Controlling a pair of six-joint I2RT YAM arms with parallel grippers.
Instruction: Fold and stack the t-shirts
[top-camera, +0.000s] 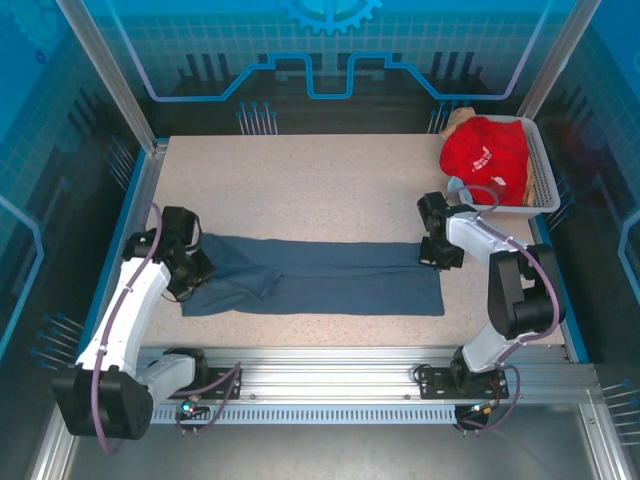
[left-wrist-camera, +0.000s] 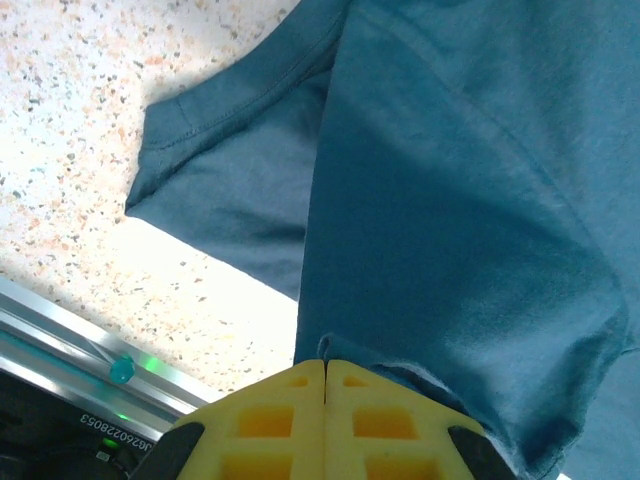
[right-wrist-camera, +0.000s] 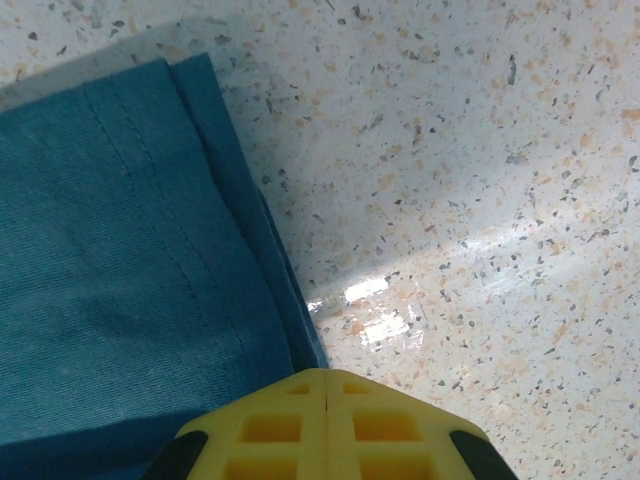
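**Limp cloth, a gripper at each end: mind the sag**

Start at the lower left of the overhead view. Your left gripper (left-wrist-camera: 325, 362) is clenched, fingers pressed flat together. Cloth appears to run into the tips, so I judge it has hold of the end of the slate-blue t-shirt (top-camera: 330, 280). One sleeve (left-wrist-camera: 215, 170) pokes out loose beside it, toward the frame's left.

The shirt lies as a long narrow strip across the lower middle of the table (top-camera: 300, 190), already doubled lengthwise. Expect it to be light, soft and floppy. It will not hold a shape, the middle will droop if you lift both ends, and layers may slide apart. Take it at the doubled corners, catching all layers, and keep it lightly taut.

At the strip's right end, your right gripper (right-wrist-camera: 327, 375) is also closed tight, right at the hemmed edge. I cannot tell whether cloth is caught there.

In the upper right, the red t-shirt (top-camera: 488, 150) sits bunched in the basket (top-camera: 545, 178), well apart.
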